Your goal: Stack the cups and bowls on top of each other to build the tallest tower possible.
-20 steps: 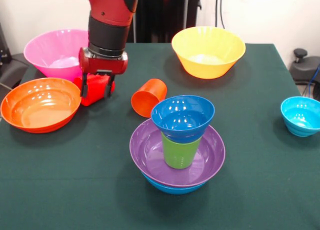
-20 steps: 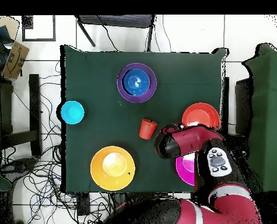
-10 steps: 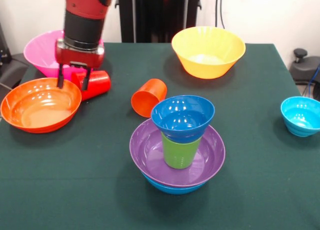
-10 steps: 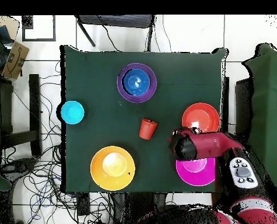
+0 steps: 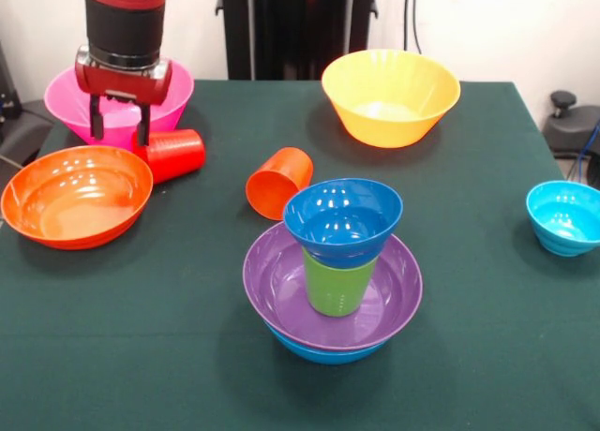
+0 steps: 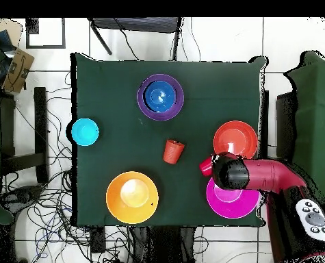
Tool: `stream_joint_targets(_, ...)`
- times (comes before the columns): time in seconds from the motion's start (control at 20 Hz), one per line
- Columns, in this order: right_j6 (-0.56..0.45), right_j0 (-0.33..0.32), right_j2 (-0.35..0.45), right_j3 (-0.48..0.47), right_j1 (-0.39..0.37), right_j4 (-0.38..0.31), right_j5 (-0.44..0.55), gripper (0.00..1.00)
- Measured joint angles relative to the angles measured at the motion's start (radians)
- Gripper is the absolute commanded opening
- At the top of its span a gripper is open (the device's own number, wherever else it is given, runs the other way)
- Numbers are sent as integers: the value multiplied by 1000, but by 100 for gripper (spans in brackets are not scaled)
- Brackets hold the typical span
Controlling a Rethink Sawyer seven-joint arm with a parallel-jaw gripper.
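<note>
Gripper: gripper [image 5: 120, 129] hangs over the near rim of the pink bowl [image 5: 66, 98], fingers pointing down and spread apart with nothing between them; it seems lined up to take that rim.
Tower: tower [image 5: 336, 262] stands near the middle of the table [image 5: 469, 356], well apart from the arm; blue bowl [image 5: 323, 353] at the bottom, purple bowl [image 5: 281, 290] nested in it, green cup [image 5: 336, 289] upright inside that, small dark blue bowl [image 5: 342, 220] sitting mouth-up on the cup.
Why stacked so: wide bowls go lowest for a broad footing, and the cup adds height between bowls.
Pink bowl: upright at the table's far corner, not yet on the tower; judged the next piece, since the open fingers sit at its edge.
Red cup [image 5: 173, 155]: lying on its side just beside the pink bowl and close to the orange bowl [image 5: 75, 197], below the gripper's left.
Orange cup [image 5: 278, 182]: tipped on its side near the tower, mouth toward the camera.
Yellow bowl [image 5: 390, 96]: upright, far side, untouched.
Cyan bowl [image 5: 565, 217]: small, ribbed, upright at the table's edge.
Risk: a large bowl on the small dark blue one would perch on a narrow rim above a single cup, so it could tip easily.
</note>
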Motion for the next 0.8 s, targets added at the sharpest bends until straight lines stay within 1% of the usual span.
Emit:
stream_joint_targets(0.15,0,-22,37,21,-20,28,62,100)
stream_joint_targets(0.35,0,-41,72,40,-33,49,110,100)
stream_joint_targets(0.4,0,-49,90,51,-38,56,134,100)
stream_joint_targets(0.6,0,-61,121,78,-48,57,162,100)
stream_joint_targets(0.8,0,-60,123,95,-53,57,162,100)
